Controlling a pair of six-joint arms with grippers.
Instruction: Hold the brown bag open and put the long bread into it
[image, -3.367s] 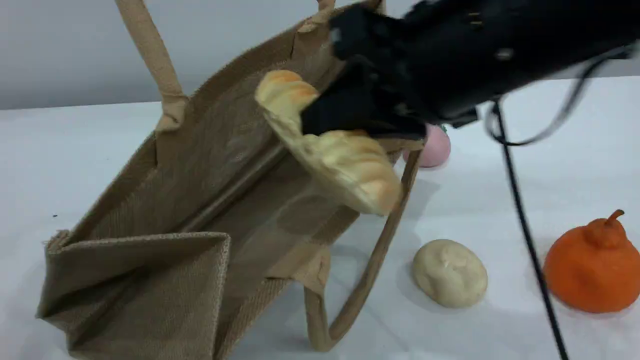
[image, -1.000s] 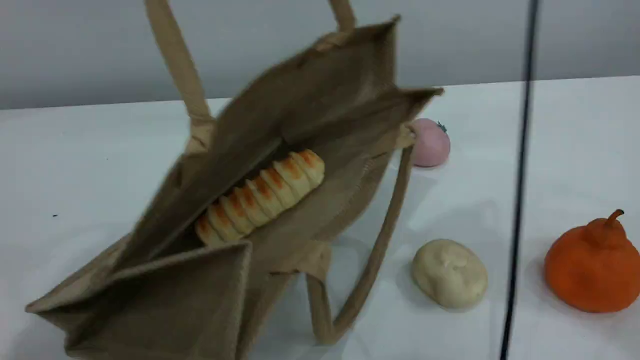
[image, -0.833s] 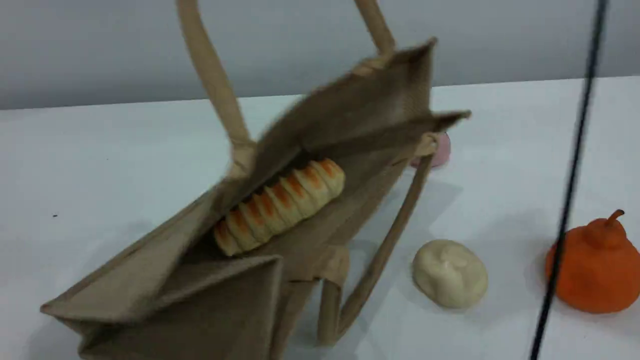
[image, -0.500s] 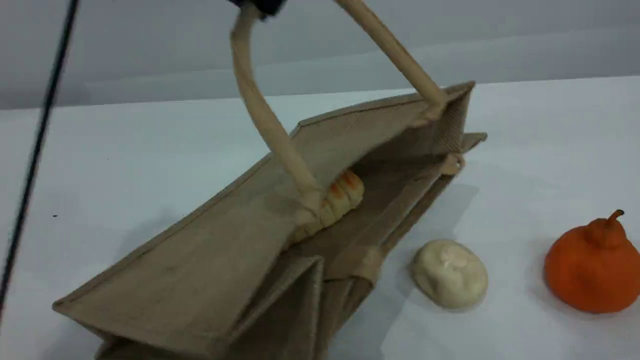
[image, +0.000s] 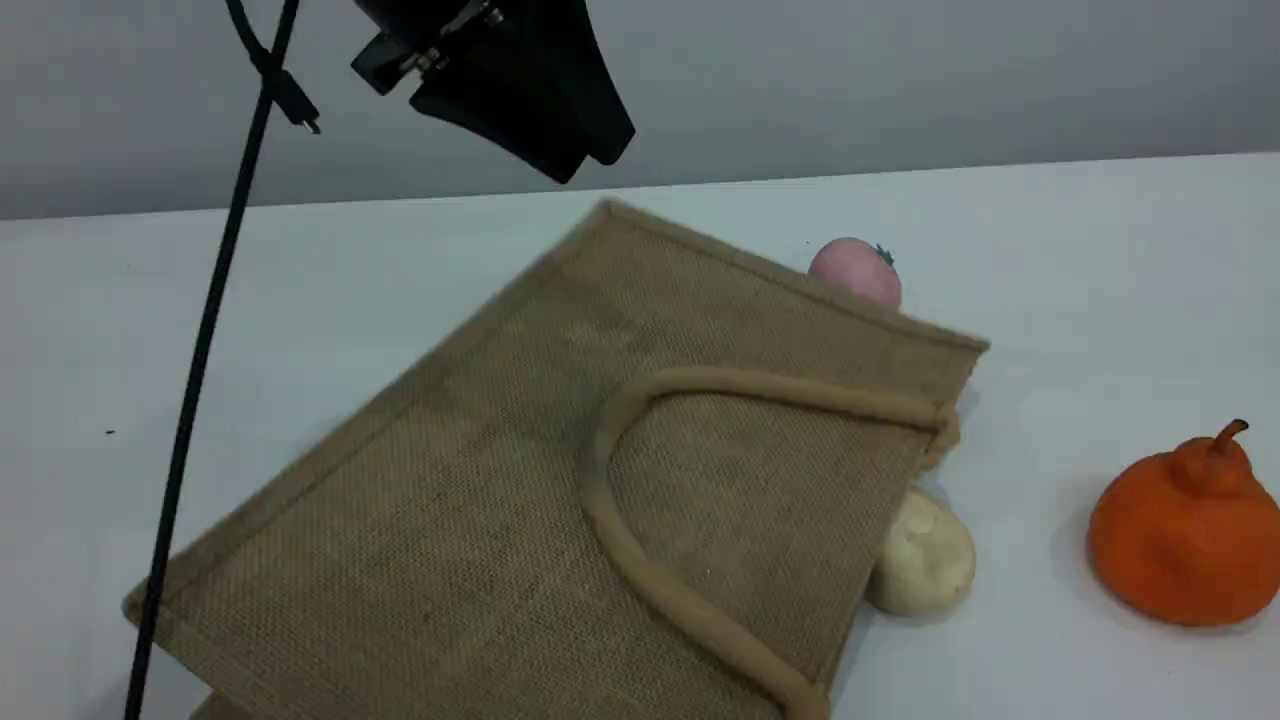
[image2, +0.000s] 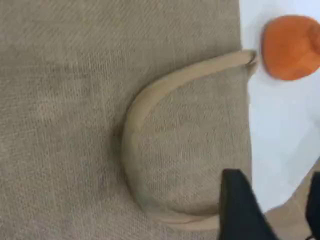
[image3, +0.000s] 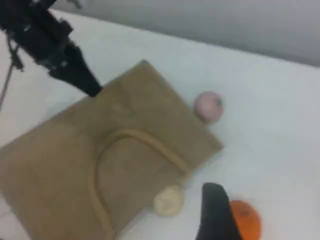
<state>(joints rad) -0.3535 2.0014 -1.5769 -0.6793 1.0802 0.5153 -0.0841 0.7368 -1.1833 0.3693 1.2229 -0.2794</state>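
The brown bag (image: 480, 480) lies collapsed flat on the white table, with one beige handle (image: 620, 540) resting looped on its top face. The long bread is hidden. My left gripper (image: 590, 155) hangs above the bag's far edge, apart from it. In the left wrist view the left gripper (image2: 275, 210) is open over the handle (image2: 132, 145) with nothing between its fingers. The right wrist view looks down from high up on the bag (image3: 135, 130) and the left gripper (image3: 75, 70). Only one right fingertip (image3: 215, 215) shows there.
A pink ball (image: 858, 270) sits behind the bag's far right edge. A cream bun (image: 925, 562) is half tucked under the bag's right edge. An orange fruit (image: 1185, 530) stands at the right. A black cable (image: 200, 350) hangs down on the left.
The bag, held up by its handle with the bread showing inside, has dropped flat onto the table. My left gripper has opened and let go of the handle.
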